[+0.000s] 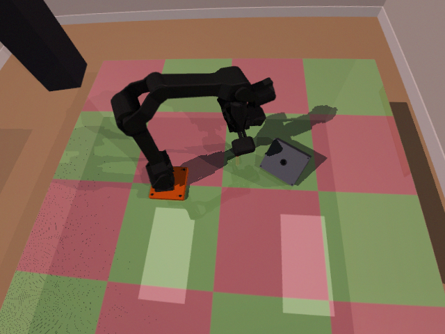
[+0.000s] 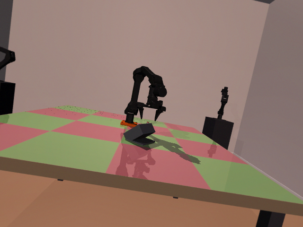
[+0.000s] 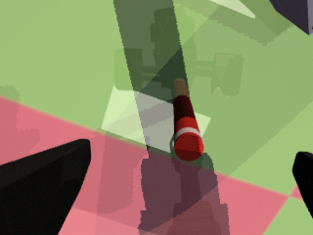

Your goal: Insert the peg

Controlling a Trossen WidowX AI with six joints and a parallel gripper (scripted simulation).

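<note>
Black arm's bent over the desk (image 1: 259, 244) (image 2: 80, 151) (image 3: 59, 49), its base bolted to an orange plate (image 1: 182, 186) (image 2: 124, 123). Pincer (image 1: 241, 133) (image 2: 148, 119) (image 3: 194, 156) points down, spread wide, nothing btwn the tips. Peg (image 3: 189, 139), red w/ a white band nr the top, stands upright on the desk, below the pincer; its top shows btwn the two fingers in the wrist view. Grey sloped panel (image 1: 294, 168) (image 2: 141, 132) (image 3: 298, 11) sits nr the peg, approx. alongside, its round hole (image 1: 283, 162) unfilled.
</note>
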